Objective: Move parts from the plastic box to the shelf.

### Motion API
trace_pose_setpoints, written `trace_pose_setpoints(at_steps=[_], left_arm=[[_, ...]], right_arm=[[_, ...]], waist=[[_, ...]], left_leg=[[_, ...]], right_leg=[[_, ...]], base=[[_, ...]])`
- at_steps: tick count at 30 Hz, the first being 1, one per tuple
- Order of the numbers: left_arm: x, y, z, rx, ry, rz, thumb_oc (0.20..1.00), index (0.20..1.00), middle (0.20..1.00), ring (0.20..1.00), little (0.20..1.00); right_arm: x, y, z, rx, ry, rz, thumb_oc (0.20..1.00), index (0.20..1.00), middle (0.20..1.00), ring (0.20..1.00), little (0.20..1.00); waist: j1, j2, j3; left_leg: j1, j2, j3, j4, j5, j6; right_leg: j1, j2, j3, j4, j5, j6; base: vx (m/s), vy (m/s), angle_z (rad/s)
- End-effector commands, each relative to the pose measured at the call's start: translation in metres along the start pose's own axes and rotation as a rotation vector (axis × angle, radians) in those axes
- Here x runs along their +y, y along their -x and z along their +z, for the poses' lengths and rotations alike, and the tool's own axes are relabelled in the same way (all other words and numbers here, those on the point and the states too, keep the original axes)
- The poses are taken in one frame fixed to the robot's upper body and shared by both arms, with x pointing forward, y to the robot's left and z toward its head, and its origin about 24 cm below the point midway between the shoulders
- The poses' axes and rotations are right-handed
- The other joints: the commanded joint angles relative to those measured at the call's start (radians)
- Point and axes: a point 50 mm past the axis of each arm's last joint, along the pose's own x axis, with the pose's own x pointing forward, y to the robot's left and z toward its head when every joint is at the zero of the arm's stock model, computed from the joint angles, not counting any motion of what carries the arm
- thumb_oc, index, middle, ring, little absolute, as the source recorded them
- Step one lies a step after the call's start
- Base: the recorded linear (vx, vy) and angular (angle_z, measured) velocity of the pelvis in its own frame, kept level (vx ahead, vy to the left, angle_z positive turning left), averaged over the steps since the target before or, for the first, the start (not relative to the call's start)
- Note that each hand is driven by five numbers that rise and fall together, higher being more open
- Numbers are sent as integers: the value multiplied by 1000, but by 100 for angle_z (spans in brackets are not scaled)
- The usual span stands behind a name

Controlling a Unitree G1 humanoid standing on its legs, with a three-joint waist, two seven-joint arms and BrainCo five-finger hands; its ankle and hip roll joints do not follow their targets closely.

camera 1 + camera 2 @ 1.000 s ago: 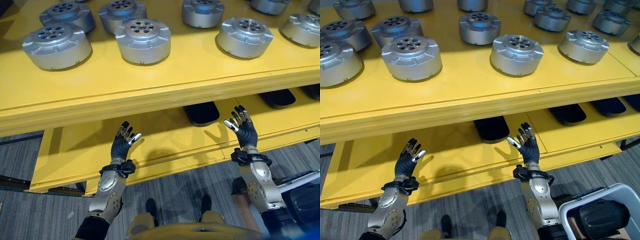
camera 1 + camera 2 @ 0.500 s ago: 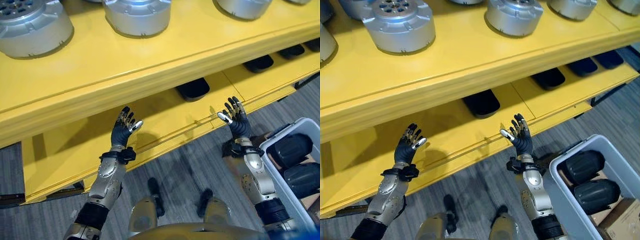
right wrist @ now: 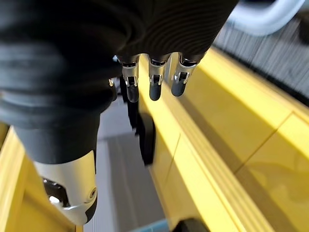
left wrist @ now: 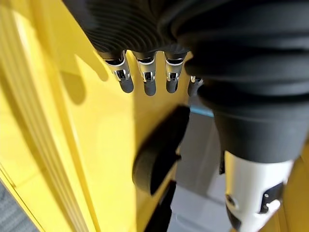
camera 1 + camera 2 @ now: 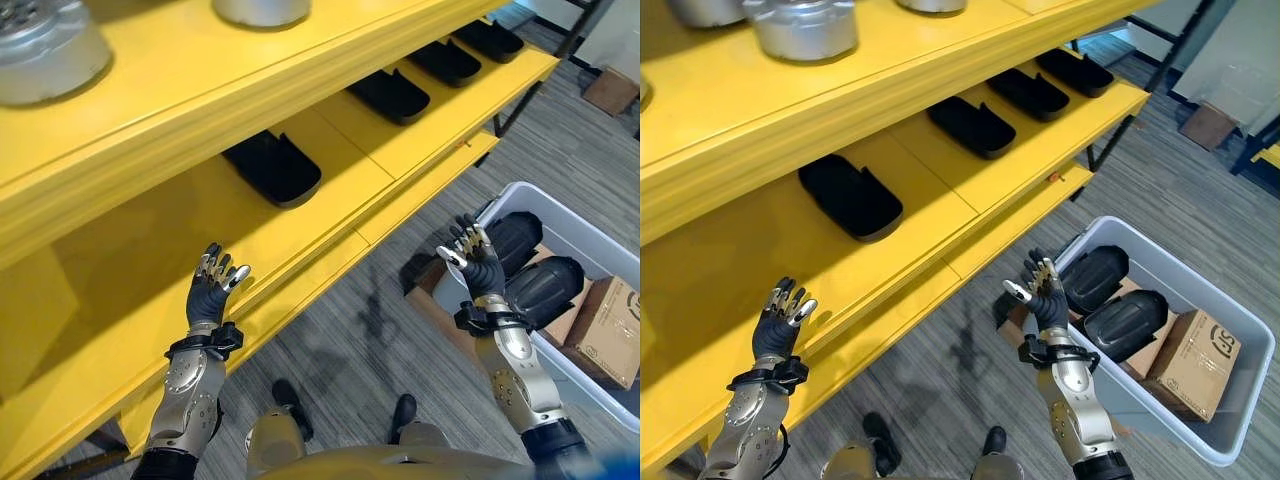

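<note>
both hands empty, fingers spread apart; left hand (image 5: 212, 288) in lower left of frame over the front lip of the lower shelf (image 5: 330, 140); right hand (image 5: 474, 262) at right centre, just beside the near wall of the plastic box (image 5: 1240, 400); the task's parts, two dark rounded parts (image 5: 1124, 322), lie side by side in the box next to a cardboard carton (image 5: 1196, 362); other dark parts (image 5: 850, 196) already sit in a row along the lower shelf, silver round housings (image 5: 802, 28) on the upper shelf at top left; risk, as a judgement: right hand is raised at the box edge, so a reach down could catch the rim and tip or shove the box; the parts look smooth and bulky, so a one-hand grab could slip; left hand is close to the shelf lip and could knock it as the body turns; the carton crowds the parts and may block fingers from getting round; versus the earlier frames: the whole view has swung toward the right, so the camera moved; box now in fuller view at lower right with both parts and carton showing, upper shelf mostly out at top; both hands keep the same open, raised pose; nothing picked up.
</note>
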Motion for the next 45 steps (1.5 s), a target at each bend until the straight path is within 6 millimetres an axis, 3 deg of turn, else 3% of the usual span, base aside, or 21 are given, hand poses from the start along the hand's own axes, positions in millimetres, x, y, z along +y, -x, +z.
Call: trace_pose_setpoints(at_steps=[1,9,12,14,15,16,17,18,19,20,21,23,29,45], left_arm=[[-7,-3,20,-99,-24,-73,1000,1000,1000,1000,1000],[-9,0,14,-87,-25,-95,1000,1000,1000,1000,1000],[-12,-1,14,-93,-20,-96,1000,1000,1000,1000,1000],[-11,-1,13,-93,-5,-79,1000,1000,1000,1000,1000],[-11,0,10,-87,13,-63,1000,1000,1000,1000,1000],[-15,0,7,-80,30,-66,1000,1000,1000,1000,1000],[-15,2,6,-75,42,-74,1000,1000,1000,1000,1000],[-22,3,5,-72,46,-105,1000,1000,1000,1000,1000],[-23,4,5,-71,45,-114,1000,1000,1000,1000,1000],[-25,3,6,-73,31,-120,1000,1000,1000,1000,1000],[-22,5,5,-70,32,-109,1000,1000,1000,1000,1000],[-23,4,1,-53,40,-109,1000,1000,1000,1000,1000],[-23,3,7,-77,30,-132,1000,1000,1000,1000,1000],[-22,7,6,-59,-11,-151,1000,1000,1000,1000,1000]], right_arm=[[5,-9,35,-173,-23,54,1000,1000,1000,1000,1000],[-8,-1,35,-174,11,24,1000,1000,1000,1000,1000],[-15,0,42,-197,43,15,1000,1000,1000,1000,1000],[-18,1,43,-200,55,7,1000,1000,1000,1000,1000],[-17,-1,44,-205,69,16,1000,1000,1000,1000,1000],[-13,-5,43,-198,88,36,1000,1000,1000,1000,1000],[-13,-6,45,-202,99,46,1000,1000,1000,1000,1000],[-11,-8,45,-207,98,53,1000,1000,1000,1000,1000],[-11,-8,45,-207,100,55,1000,1000,1000,1000,1000],[-7,-9,45,-210,106,67,1000,1000,1000,1000,1000],[-1,-11,41,-195,92,93,1000,1000,1000,1000,1000],[10,-12,36,-170,46,146,1000,1000,1000,1000,1000],[23,-12,37,-174,32,207,1000,1000,1000,1000,1000],[23,-3,26,-118,16,210,1000,1000,1000,1000,1000]], waist=[[25,11,-10],[-19,66,-26],[-41,78,-9],[-38,75,-3],[-14,62,20],[24,44,51],[38,37,59],[65,41,76],[68,49,81],[88,66,90],[92,69,89],[85,80,76],[54,71,15],[22,59,-34]], left_leg=[[56,42,-105,-38,13,-68],[126,105,-60,-132,121,-130],[144,173,-75,-133,198,-167],[133,189,-104,-102,205,-172],[88,178,-225,-2,214,-153],[-23,62,-431,91,163,-82],[-57,0,-486,82,110,-58],[-146,-82,-566,12,126,-59],[-175,-87,-579,-27,165,-67],[-207,-133,-646,-111,217,-78],[-166,-138,-684,-127,182,-58],[-126,-125,-647,-166,192,-67],[-30,-143,-555,-198,138,-31],[54,-167,-468,-219,59,6]], right_leg=[[2,-59,-5,37,45,49],[-4,31,40,28,-22,10],[-34,122,98,71,-81,-40],[-43,154,125,80,-97,-60],[-45,184,171,84,-111,-90],[-46,187,202,67,-94,-110],[-38,184,219,58,-94,-107],[-21,191,228,51,-92,-102],[-19,200,230,50,-91,-102],[-14,215,251,49,-93,-95],[-22,221,276,67,-104,-95],[-24,223,290,67,-105,-92],[-19,181,334,46,-87,-70],[-11,143,393,4,-46,-16]], base=[[34,-131,-43],[26,-172,-24],[25,-371,-35],[53,-378,-39],[-5,-400,-89],[-2,-327,-113],[64,-176,-128],[161,-65,-97],[231,13,-70],[156,89,-42],[154,139,-29],[93,146,-95],[172,143,-72],[69,53,-15]])
